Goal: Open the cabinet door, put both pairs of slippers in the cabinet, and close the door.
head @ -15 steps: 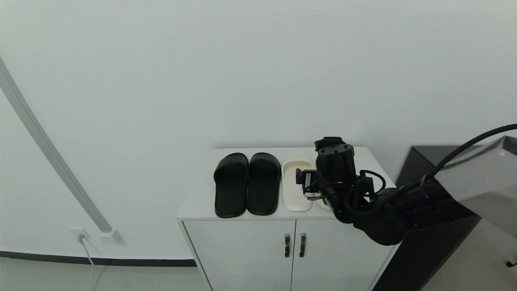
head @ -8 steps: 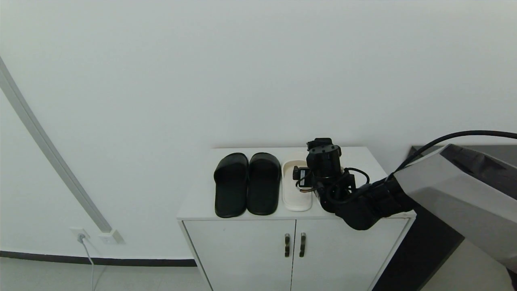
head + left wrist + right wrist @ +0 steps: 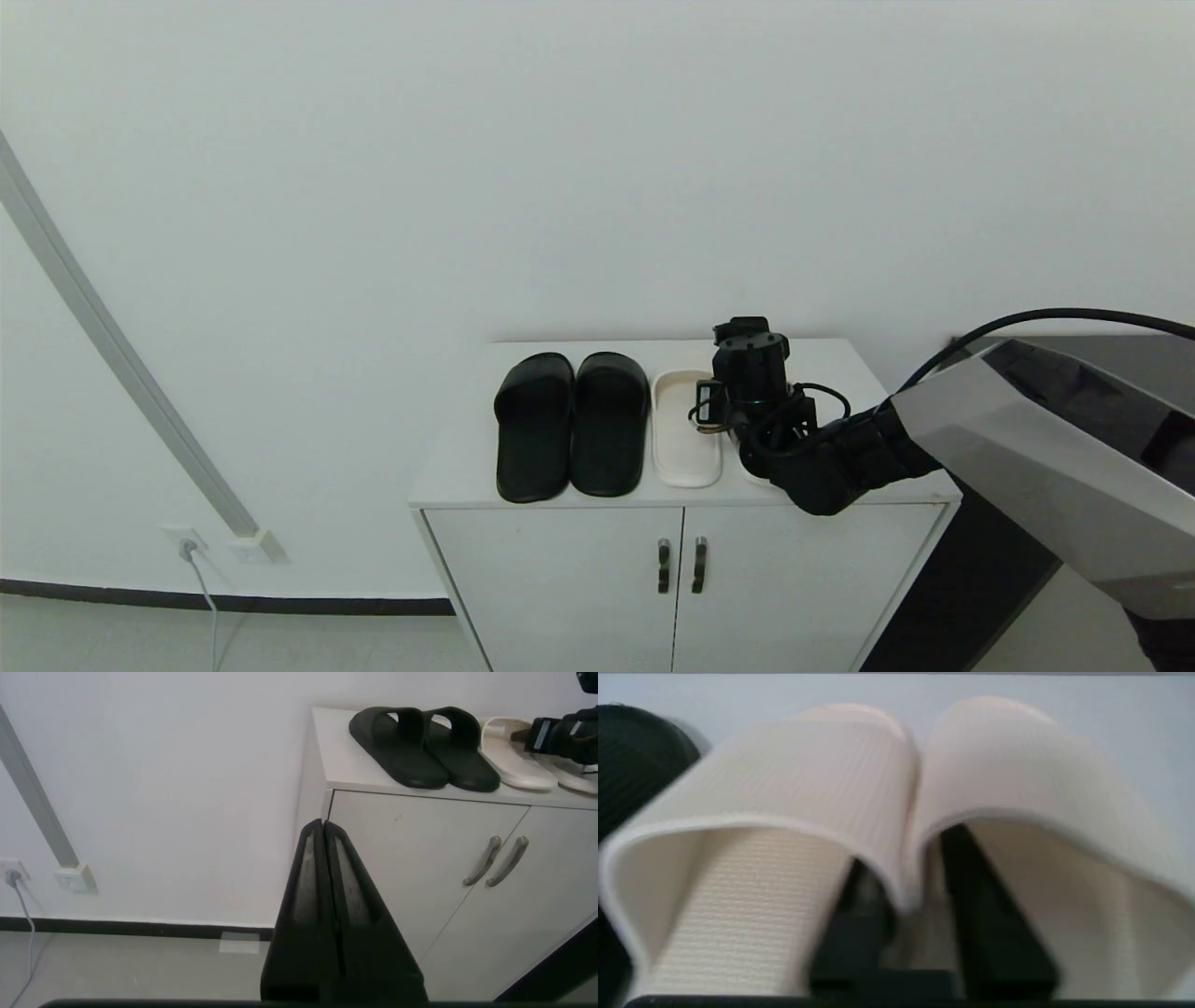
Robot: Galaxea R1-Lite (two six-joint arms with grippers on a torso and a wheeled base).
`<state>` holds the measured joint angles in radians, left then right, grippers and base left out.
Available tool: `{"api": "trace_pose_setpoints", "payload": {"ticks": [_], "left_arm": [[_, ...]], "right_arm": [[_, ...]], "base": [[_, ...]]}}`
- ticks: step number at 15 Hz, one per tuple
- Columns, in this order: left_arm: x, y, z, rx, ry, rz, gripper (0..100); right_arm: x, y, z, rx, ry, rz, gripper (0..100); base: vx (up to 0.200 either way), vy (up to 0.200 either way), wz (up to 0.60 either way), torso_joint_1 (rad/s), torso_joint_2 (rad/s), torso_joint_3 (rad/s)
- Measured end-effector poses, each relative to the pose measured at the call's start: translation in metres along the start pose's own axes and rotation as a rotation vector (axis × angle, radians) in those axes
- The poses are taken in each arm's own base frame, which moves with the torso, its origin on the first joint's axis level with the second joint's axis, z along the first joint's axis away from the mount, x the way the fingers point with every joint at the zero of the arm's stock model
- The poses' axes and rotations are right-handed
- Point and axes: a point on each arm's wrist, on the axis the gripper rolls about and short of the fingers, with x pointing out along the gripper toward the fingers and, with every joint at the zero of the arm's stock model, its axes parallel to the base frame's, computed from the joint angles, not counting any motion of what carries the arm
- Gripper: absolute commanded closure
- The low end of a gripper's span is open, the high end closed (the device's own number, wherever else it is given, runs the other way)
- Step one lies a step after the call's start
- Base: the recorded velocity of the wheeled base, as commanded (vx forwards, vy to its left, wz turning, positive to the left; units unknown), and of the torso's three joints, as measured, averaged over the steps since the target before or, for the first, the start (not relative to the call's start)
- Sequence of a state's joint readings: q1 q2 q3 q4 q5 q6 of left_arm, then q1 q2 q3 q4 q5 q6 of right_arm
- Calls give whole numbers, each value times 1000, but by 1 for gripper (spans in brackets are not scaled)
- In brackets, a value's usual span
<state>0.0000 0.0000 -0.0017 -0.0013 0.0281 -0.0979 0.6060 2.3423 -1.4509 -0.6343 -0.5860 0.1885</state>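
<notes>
A white cabinet point(image 3: 457, 471) stands against the wall with both doors shut, its two handles point(image 3: 680, 566) side by side. On its top lie a black pair of slippers point(image 3: 571, 425) and, to their right, a cream pair of slippers point(image 3: 686, 429). My right gripper point(image 3: 915, 896) is open at the cream pair's openings, one finger point(image 3: 845, 938) inside each slipper and their touching inner walls point(image 3: 910, 849) between the fingers. My left gripper point(image 3: 322, 826) is shut and empty. It is held low, off the cabinet's left front corner, pointing at it.
A dark unit point(image 3: 971, 579) stands right of the cabinet, close to its side. On the wall to the left run a slanted conduit point(image 3: 93, 317) and a socket with a cable point(image 3: 182, 541). Open floor lies in front of the cabinet doors.
My right arm has pushed forward and slightly left over the cabinet top, bringing its gripper into the cream slippers. The slippers and doors have not moved.
</notes>
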Motion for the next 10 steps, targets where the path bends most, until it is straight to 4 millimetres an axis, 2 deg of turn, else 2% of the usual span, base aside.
{"api": "trace_pose_setpoints", "payload": {"ticks": [5, 7, 10], "left_arm": [[0, 0, 0, -1, 0, 0, 100], [0, 0, 0, -1, 0, 1, 100], [0, 0, 0, 0, 0, 1, 100]], "right_arm": [[-9, -4, 8, 2, -2, 15, 100], [-24, -11, 16, -24, 9, 46, 100], [-61, -30, 27, -59, 38, 174, 100]], "base": [[0, 0, 0, 0, 0, 0], [0, 0, 0, 0, 0, 0], [0, 0, 0, 0, 0, 0]]}}
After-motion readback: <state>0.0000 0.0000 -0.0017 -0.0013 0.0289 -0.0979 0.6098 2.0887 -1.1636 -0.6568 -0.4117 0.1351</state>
